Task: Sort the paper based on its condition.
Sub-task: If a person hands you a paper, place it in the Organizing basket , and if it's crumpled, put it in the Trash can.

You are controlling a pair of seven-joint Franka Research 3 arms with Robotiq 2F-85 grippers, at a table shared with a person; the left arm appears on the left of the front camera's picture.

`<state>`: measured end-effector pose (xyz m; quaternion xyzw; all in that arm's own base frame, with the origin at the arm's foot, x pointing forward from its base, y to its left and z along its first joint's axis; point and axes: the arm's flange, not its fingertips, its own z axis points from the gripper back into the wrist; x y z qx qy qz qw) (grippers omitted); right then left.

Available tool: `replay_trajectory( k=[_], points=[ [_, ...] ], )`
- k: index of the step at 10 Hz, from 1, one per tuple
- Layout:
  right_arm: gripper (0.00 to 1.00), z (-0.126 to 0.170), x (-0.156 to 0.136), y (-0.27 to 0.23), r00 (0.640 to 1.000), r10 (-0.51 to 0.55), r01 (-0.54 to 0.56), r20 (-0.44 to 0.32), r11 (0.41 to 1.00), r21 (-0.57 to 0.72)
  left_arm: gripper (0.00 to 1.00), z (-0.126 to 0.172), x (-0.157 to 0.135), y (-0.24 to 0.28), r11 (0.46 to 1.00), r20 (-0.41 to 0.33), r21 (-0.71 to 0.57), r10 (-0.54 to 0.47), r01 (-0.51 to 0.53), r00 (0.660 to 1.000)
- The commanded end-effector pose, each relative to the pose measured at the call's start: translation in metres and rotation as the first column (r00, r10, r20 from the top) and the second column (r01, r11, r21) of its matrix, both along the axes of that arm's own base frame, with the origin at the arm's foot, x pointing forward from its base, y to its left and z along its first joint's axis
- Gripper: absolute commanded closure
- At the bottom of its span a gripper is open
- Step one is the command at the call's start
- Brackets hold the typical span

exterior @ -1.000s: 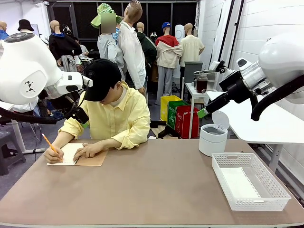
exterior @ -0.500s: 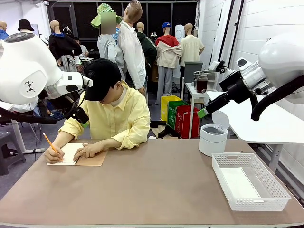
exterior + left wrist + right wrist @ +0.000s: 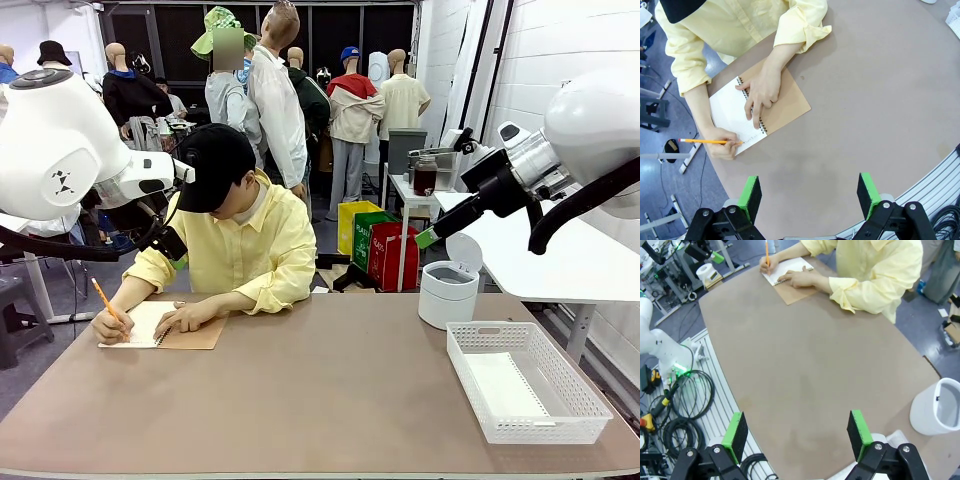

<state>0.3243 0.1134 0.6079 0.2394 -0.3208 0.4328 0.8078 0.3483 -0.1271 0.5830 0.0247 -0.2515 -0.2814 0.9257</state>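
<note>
The left fingers (image 3: 750, 192) and right fingers (image 3: 735, 436) stand released, green pads wide apart, grasping nothing, high above the brown bench (image 3: 320, 400). Over the last second only the person's orange pencil (image 3: 710, 141) has shifted, writing in the brown-covered spiral notebook (image 3: 790, 97). What looks like a flat white sheet (image 3: 505, 385) lies in the white mesh plastic basket (image 3: 590, 405); I cannot be sure. Sorting waits, I judge, on the person's page.

right end effector (image 3: 796, 434): jaws apart over table (image 3: 815, 365) | person (image 3: 875, 265) writing in notebook (image 3: 787, 270)
</note>
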Motion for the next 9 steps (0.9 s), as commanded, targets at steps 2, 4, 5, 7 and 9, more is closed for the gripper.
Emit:
replay_trajectory(
  k=[2,4,5,7,9],
  points=[
    [0.00,-0.0002,0.0001,-0.0005,1.000,0.004,-0.004,-0.005,1.000,0.004,0.00,0.0001,0.0002,0.0006,1.000,0.005,-0.003,-0.004,0.004,1.000],
    [0.00,-0.0002,0.0001,-0.0005,1.000,0.004,-0.004,-0.005,1.000,0.004,0.00,0.0001,0.0002,0.0006,1.000,0.005,-0.003,-0.004,0.004,1.000],
    [0.00,-0.0002,0.0001,-0.0005,1.000,0.004,-0.004,-0.005,1.000,0.004,0.00,0.0001,0.0002,0.0006,1.000,0.005,-0.003,-0.004,0.004,1.000],
    [0.00,-0.0002,0.0001,-0.0005,1.000,0.004,-0.004,-0.005,1.000,0.004,0.00,0.0001,0.0002,0.0006,1.000,0.005,-0.003,-0.004,0.004,1.000],
    [0.00,-0.0002,0.0001,-0.0005,1.000,0.004,-0.004,-0.005,1.000,0.004,0.00,0.0001,0.0002,0.0006,1.000,0.005,-0.003,-0.004,0.004,1.000]
  ],
)
